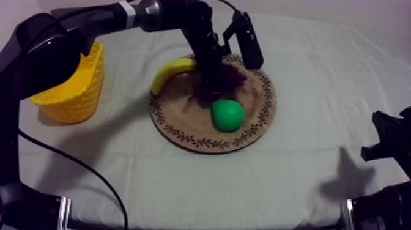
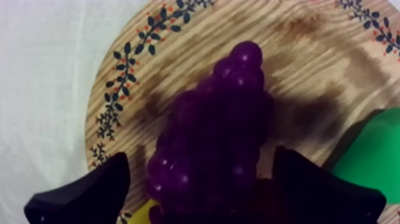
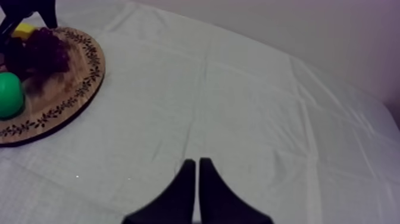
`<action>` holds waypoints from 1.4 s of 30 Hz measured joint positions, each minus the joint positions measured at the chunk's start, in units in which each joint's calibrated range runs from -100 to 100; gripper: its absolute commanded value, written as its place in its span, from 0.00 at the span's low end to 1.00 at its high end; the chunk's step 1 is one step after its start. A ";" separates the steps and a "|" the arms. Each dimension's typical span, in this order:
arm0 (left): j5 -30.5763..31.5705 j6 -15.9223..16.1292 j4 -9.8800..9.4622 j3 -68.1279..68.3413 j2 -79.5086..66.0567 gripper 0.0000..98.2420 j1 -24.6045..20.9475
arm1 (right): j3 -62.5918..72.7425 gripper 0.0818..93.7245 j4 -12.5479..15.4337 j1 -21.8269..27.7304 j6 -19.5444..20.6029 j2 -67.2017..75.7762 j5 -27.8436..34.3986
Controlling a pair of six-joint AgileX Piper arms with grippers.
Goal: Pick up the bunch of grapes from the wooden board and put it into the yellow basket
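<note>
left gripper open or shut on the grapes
Open: the left gripper straddles the bunch of grapes on the wooden board, fingers apart.

Kind of place: a robotics lab bench, laid out as a staged test station.
Machines: two black robot arms work the same surface. The left arm (image 1: 92,21) reaches in over it and the right arm (image 1: 388,137) sits low at its side.
Table: the table (image 1: 318,73) is draped edge to edge in a creased grey-white cloth (image 3: 238,107).
Backdrop: a plain pale wall (image 3: 309,30) stands behind the far edge.
Props: plastic-looking toy fruit lies on a round wooden board (image 1: 183,131) with a patterned rim: a banana (image 1: 170,70), a green pear (image 1: 227,115) and a bunch of grapes (image 2: 214,131). A yellow basket (image 1: 73,92) stands beside the board.
</note>
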State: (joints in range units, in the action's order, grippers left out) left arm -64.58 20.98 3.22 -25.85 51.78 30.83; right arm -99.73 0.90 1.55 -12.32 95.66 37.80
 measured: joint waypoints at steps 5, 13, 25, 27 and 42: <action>-2.45 -0.02 0.51 -2.51 1.86 0.98 -0.18 | 0.00 0.00 0.00 0.00 0.00 0.00 0.00; -5.19 -0.49 0.84 -6.31 4.61 0.98 -0.46 | 0.00 0.00 0.00 0.00 0.00 0.00 0.00; -5.55 -1.47 0.94 -7.11 5.26 0.85 -0.35 | 0.00 0.00 0.00 0.00 -0.06 0.00 0.00; -5.55 -1.61 0.94 -7.21 5.26 0.82 -0.39 | 0.00 0.00 0.00 0.00 -0.07 0.00 0.00; -5.87 -2.88 1.18 -8.88 5.87 0.40 -0.51 | 0.00 0.00 0.00 0.00 -0.03 0.00 0.06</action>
State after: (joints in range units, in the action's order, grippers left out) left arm -70.44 18.10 4.40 -34.74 57.66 30.33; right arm -99.73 0.90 1.55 -12.35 95.66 37.85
